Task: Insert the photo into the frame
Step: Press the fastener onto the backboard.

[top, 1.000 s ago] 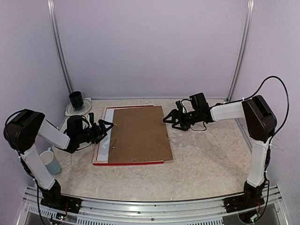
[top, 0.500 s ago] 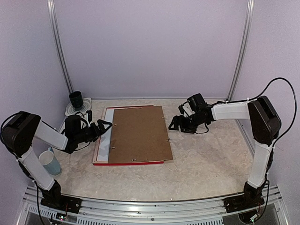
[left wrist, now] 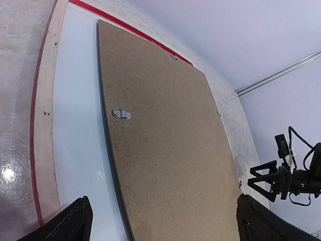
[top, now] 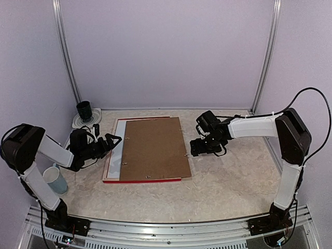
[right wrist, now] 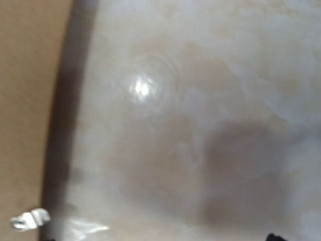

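Note:
The frame (top: 107, 167) lies flat on the table with its red edge (left wrist: 34, 150) and pale wood rim showing. A white sheet (top: 119, 150) fills it, and a plain brown backing board (top: 154, 148) lies on top, shifted to the right past the frame. The photo is hidden. My left gripper (top: 115, 142) hovers open at the frame's left side; its wrist view looks along the board (left wrist: 165, 150) between wide-spread fingertips (left wrist: 75, 221). My right gripper (top: 194, 149) is open and tilted down at the table beside the board's right edge (right wrist: 25, 75), holding nothing.
A dark cup (top: 84, 110) stands on a white dish at the back left corner. A pale cup (top: 56, 179) sits by the left arm's base. Small metal tabs (left wrist: 121, 114) dot the board's edges. Walls close in on three sides.
My right gripper has swung from level near the board's upper right corner down towards the table beside its right edge. My left gripper has drawn back slightly leftward.

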`<state>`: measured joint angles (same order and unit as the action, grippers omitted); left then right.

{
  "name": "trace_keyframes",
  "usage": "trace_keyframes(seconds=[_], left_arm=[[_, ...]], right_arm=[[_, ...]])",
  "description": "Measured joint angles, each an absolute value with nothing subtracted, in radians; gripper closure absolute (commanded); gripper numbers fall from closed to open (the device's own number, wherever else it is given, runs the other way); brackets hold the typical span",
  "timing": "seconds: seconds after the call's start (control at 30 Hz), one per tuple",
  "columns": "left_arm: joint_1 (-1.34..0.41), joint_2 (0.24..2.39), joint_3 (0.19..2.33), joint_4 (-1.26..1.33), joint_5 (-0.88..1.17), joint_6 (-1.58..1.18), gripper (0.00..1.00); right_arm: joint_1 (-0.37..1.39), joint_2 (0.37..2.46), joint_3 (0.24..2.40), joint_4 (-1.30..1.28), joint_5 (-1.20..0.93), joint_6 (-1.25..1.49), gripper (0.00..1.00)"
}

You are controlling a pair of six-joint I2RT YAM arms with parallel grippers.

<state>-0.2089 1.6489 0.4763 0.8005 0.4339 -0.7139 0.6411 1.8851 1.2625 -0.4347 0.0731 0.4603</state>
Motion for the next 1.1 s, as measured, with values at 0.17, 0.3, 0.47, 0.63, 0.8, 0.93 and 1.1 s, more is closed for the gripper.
trace_keyframes(seconds=[0.17, 0.3, 0.47, 0.63, 0.8, 0.93, 1.1], left_arm=[[-0.196, 1.649, 0.465, 0.813, 0.437, -0.722, 0.01], [-0.19, 1.649, 0.464, 0.825, 0.442, -0.733, 0.01], [-0.187, 1.649, 0.459, 0.845, 0.449, -0.742, 0.01], [-0.184, 1.651, 0.459, 0.859, 0.459, -0.755, 0.01], [-0.179, 1.661, 0.457, 0.876, 0.468, -0.764, 0.01], [-0.175, 1.669, 0.451, 0.886, 0.474, -0.774, 0.01], [-0.173, 1.675, 0.448, 0.897, 0.481, -0.782, 0.01]], right_arm=[[0.665, 1.93, 1.28, -0.469, 0.128, 0.453, 0.08], [0.678, 1.963, 1.309, -0.488, 0.16, 0.445, 0.07], [0.686, 1.998, 1.348, -0.506, 0.192, 0.438, 0.06], [0.686, 2.019, 1.382, -0.519, 0.221, 0.434, 0.05], [0.686, 2.037, 1.41, -0.525, 0.237, 0.43, 0.05], [0.686, 2.048, 1.424, -0.527, 0.239, 0.426, 0.05], [0.686, 2.048, 1.43, -0.528, 0.234, 0.424, 0.05]])
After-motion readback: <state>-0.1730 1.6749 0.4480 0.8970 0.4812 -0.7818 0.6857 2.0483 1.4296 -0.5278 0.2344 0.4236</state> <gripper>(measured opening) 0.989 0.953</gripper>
